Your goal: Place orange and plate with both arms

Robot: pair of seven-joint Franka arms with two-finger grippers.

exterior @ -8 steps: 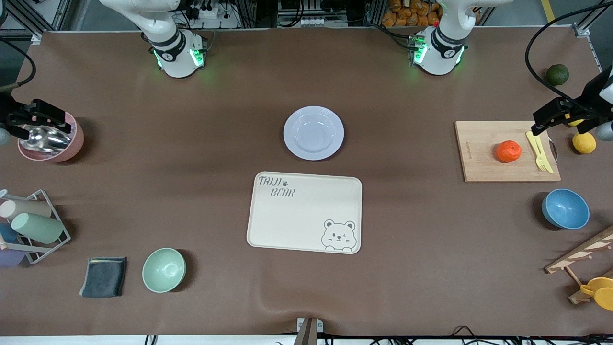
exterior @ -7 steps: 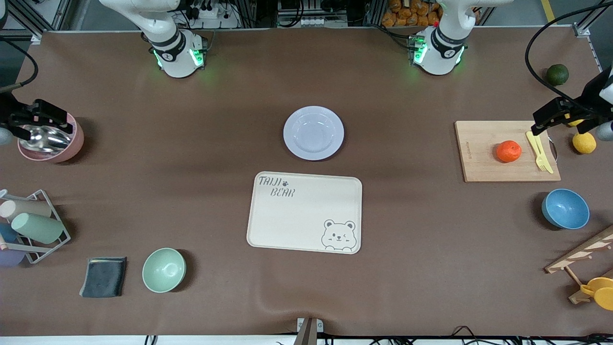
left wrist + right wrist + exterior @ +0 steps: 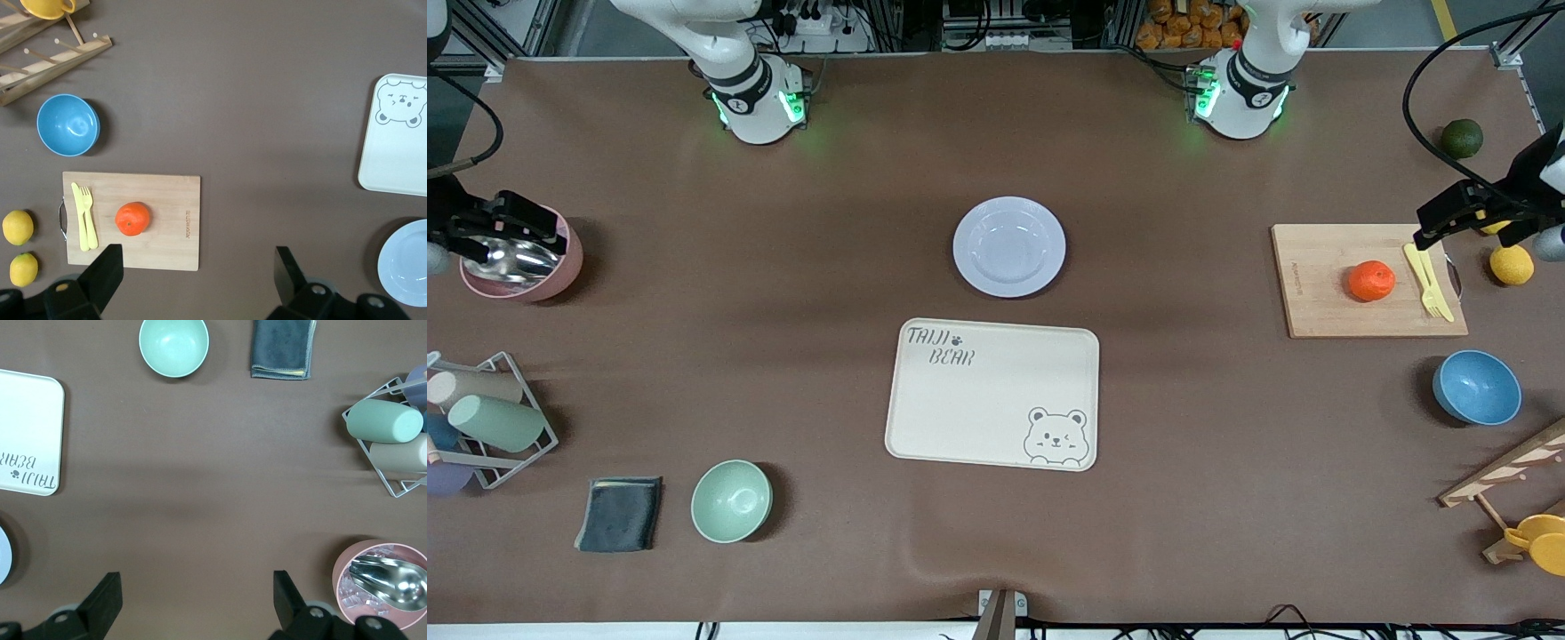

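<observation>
The orange [image 3: 1371, 281] sits on a wooden cutting board [image 3: 1316, 293] toward the left arm's end of the table. It also shows in the left wrist view [image 3: 133, 219]. The lavender-white plate [image 3: 1009, 246] lies at the table's middle, farther from the front camera than the cream bear tray [image 3: 993, 393]. Its edge shows in the left wrist view [image 3: 407, 263]. My left gripper [image 3: 1463, 212] hangs open and empty high up by the board's edge [image 3: 195, 273]. My right gripper [image 3: 503, 229] hangs open and empty high up to one side of the pink bowl [image 3: 551, 267], as the right wrist view [image 3: 197, 597] shows.
A yellow fork [image 3: 1428, 281] lies on the board, with lemons [image 3: 1512, 264] and a dark green fruit [image 3: 1462, 138] beside it. Also here are a blue bowl [image 3: 1476, 388], a green bowl [image 3: 731, 500], a grey cloth [image 3: 619, 514], a cup rack [image 3: 489, 418] and a wooden rack [image 3: 1507, 484].
My right gripper has shifted slightly to one side of the pink bowl. My left gripper, the orange and the plate have not moved.
</observation>
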